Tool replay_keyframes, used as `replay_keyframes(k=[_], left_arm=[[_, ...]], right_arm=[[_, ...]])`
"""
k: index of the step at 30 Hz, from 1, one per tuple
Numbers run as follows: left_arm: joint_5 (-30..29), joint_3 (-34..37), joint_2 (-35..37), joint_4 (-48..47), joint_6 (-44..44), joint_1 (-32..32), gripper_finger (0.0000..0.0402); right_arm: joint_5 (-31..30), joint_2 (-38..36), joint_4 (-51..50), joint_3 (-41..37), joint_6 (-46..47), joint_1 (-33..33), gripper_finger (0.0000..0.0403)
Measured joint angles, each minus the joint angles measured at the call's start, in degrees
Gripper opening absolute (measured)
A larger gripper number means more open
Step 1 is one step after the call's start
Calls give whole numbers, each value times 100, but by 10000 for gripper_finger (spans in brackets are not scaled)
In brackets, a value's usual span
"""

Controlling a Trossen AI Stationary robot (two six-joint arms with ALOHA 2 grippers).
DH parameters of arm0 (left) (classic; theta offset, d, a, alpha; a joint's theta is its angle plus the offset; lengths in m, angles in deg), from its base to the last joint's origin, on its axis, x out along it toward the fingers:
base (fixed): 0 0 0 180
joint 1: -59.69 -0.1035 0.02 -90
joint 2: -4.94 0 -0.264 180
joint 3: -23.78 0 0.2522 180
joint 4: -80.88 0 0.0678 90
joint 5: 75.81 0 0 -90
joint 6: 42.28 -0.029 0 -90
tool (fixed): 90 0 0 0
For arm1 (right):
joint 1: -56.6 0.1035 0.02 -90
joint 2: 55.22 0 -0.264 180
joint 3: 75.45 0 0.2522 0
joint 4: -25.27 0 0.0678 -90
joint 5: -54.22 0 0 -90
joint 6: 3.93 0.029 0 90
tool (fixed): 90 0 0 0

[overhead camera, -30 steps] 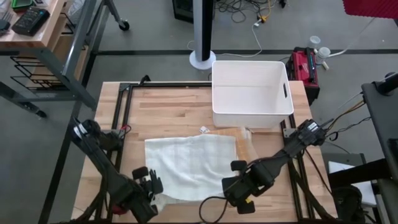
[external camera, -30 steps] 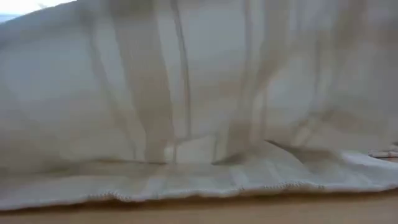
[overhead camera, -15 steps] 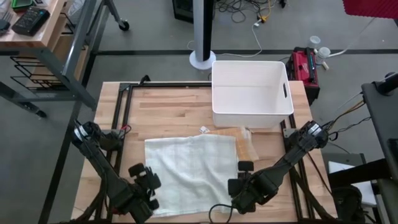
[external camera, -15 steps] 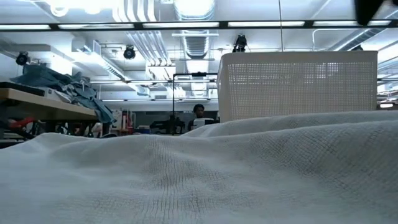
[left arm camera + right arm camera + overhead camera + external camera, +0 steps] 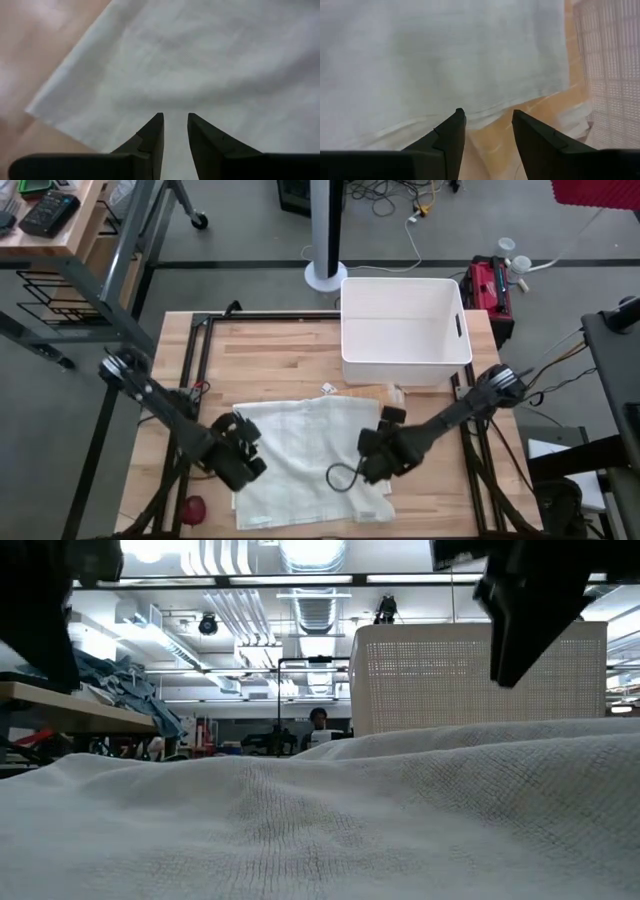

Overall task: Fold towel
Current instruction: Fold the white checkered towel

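Note:
The white towel [image 5: 300, 460] lies spread flat on the wooden table, reaching close to the table's near edge; it fills the foreground of the low view [image 5: 320, 820]. My left gripper [image 5: 246, 448] hovers open over the towel's left side, near a corner of the towel [image 5: 35, 107], pointing steeply down [image 5: 175, 116]. My right gripper [image 5: 372, 452] hovers open over the towel's right side, its fingers [image 5: 487, 112] above the towel's edge [image 5: 520, 107]. Neither gripper has cloth between its fingers.
A white bin [image 5: 405, 365] stands at the table's far right, just beyond the towel [image 5: 480, 675]. A small red object [image 5: 193, 507] lies near the front left corner. A black cable loop [image 5: 340, 478] hangs over the towel. Bare wood lies far left.
The towel's near edge, which hung raised before the low camera, has dropped and now lies spread toward the table's near edge. Both grippers have let go and moved from the near edge toward the far edge, over the towel's sides.

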State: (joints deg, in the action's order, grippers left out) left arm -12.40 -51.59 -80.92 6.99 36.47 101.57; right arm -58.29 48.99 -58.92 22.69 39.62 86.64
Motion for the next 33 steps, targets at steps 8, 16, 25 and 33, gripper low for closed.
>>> replay_keyframes(k=[8, 16, 25, 33], left_arm=[[9, 2387, 2062, 1679, 658, -138, 86], [-36, 3585, 3433, 1462, 1756, -173, 101], [-199, 3893, 3754, 1120, 2552, -235, 92], [-107, 3943, 3049, 1164, 3183, -243, 99]], right_arm=[[133, -1209, 1248, -1683, 79, -454, 160], [163, -2763, 2833, -3474, 669, -986, 165], [-174, -3187, 3007, -4006, 1199, -1220, 200], [-535, -3175, 3462, -4002, 1383, -1219, 212]])
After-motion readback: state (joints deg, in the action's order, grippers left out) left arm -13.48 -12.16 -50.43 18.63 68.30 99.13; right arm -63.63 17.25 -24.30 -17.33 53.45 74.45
